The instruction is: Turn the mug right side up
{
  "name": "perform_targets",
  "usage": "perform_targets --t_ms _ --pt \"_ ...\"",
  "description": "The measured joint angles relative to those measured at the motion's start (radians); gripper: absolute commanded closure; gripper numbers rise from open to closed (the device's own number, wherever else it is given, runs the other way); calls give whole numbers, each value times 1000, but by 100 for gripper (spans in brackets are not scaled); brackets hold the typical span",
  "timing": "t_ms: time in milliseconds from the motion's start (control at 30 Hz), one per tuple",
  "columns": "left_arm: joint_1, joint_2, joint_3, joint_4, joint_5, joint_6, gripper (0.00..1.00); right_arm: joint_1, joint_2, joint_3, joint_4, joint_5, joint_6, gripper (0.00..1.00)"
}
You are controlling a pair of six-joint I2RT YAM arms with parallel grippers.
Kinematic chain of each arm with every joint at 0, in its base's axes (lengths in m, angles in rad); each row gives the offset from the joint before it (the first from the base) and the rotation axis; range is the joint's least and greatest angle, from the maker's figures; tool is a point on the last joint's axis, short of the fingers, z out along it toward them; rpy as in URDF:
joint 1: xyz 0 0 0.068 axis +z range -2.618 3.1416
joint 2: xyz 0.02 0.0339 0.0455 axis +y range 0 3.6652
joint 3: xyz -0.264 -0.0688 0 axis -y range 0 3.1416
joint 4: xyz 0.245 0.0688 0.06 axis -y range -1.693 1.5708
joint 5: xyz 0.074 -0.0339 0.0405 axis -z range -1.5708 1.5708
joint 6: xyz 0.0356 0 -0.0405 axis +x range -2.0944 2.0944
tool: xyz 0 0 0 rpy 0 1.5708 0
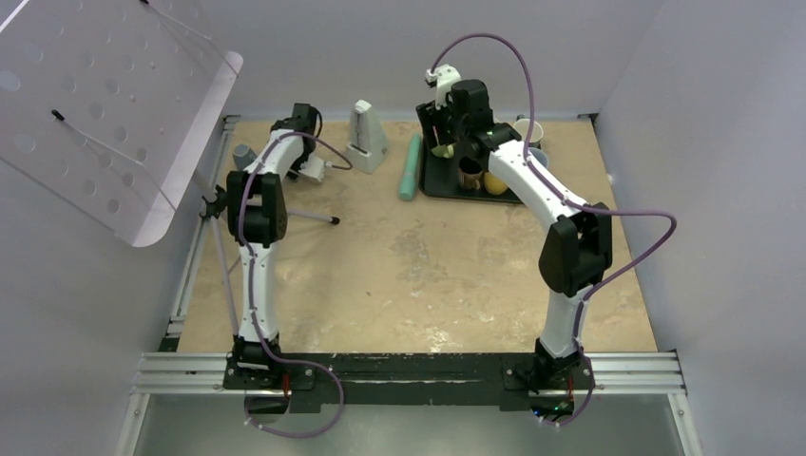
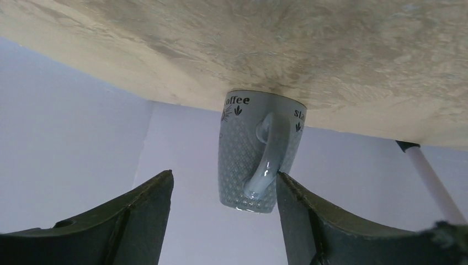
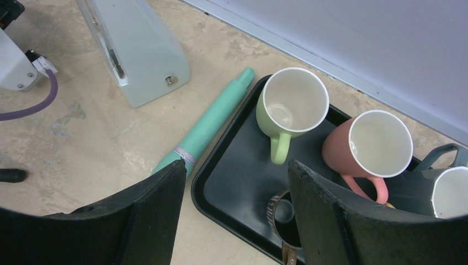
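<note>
Dark fingers (image 2: pixel 138 221) of the left end effector (image 2: pixel 223 175): pair, set wide apart, nothing clamped. The mug stands between them, further off than the tips. One finger's edge overlaps the mug's side in the left wrist view, and contact cannot be told.

Mug (image 2: pixel 259 152): one, grey-blue.
- Body covered in a fine raised dot pattern, tapering toward the base.
- Plain band at the rim with black lettering, "coffee" readable, and small leaf marks.
- Glossy curved handle faces the left wrist camera.
- Position: upside down, rim flat on the counter (image 2: pixel 331 49), base pointing away from it.
- From above it sits at the far left corner of the counter, just beside the left arm.

Thin white rod with a black tip (image 2: pixel 433 182): beside the mug, apart from it.

Right end effector (image 3: pixel 237 165): fingers wide, holding nothing, hanging over the far left corner of a black tray (image 3: pixel 221 187).

Tray contents, all mouth up:
- green mug (image 3: pixel 292 102)
- pink mug (image 3: pixel 375 143), just beside the green one
- dark cup (image 3: pixel 284 215), partly hidden by a finger
- white-lined mug (image 3: pixel 452 196), cut off by the picture's edge

Teal cylinder (image 3: pixel 212 124): lying on the counter along the tray's left side.

Pale wedge-shaped case (image 3: pixel 138 49): near the cylinder.
</note>
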Motion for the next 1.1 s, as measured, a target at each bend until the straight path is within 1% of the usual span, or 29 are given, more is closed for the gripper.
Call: perform_targets --t_ms 100,167,333,433,567,600,733,767,833,967,1100 --pt "6 12 0 25 -1 37 29 0 0 9 -16 -10 3 30" --pt "8 24 2 39 0 62 33 0 0 20 -32 -14 4 30" --pt "16 65 23 64 0 114 36 -1 0 37 -45 -16 4 30" --pt "22 66 34 64 -5 135 44 -1 0 37 -48 -15 4 30" --pt "27 81 58 50 -20 155 46 -1 0 37 -50 -15 4 30" --pt "27 93 75 44 -28 158 49 -1 0 37 -52 -15 4 30" --pt "28 116 119 15 -48 156 73 -1 0 37 -61 -13 3 30" --pt "28 117 121 9 -52 157 80 -1 0 37 -63 -12 2 30" --pt "28 117 121 0 -53 151 100 -1 0 37 -71 -7 0 30" --pt "28 117 118 10 -45 156 100 -1 0 37 -80 6 -3 30" --pt "27 95 76 30 -19 151 100 -1 -2 37 -84 16 -5 30"
